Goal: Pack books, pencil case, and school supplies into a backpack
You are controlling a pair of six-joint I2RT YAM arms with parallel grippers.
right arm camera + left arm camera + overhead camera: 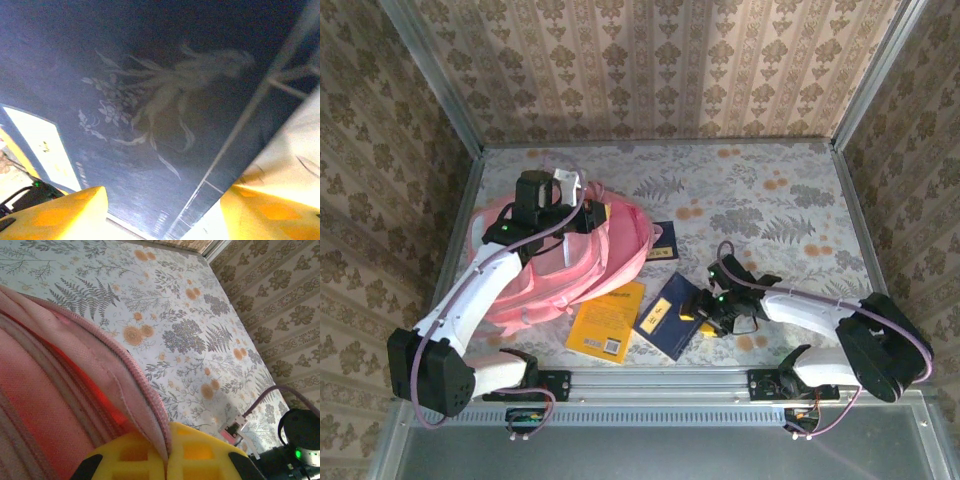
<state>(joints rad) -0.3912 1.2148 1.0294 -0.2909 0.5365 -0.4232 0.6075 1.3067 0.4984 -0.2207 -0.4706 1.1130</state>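
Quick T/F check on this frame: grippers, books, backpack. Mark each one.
1. The left gripper is shut on the zip edge of the backpack. True.
2. The yellow book is inside the backpack. False: it lies on the table, just outside the backpack.
3. The right gripper is at the navy book with its fingers apart. True.
4. In the top view the navy book lies left of the yellow book. False: it lies to the right of it, between the yellow book and the right gripper.
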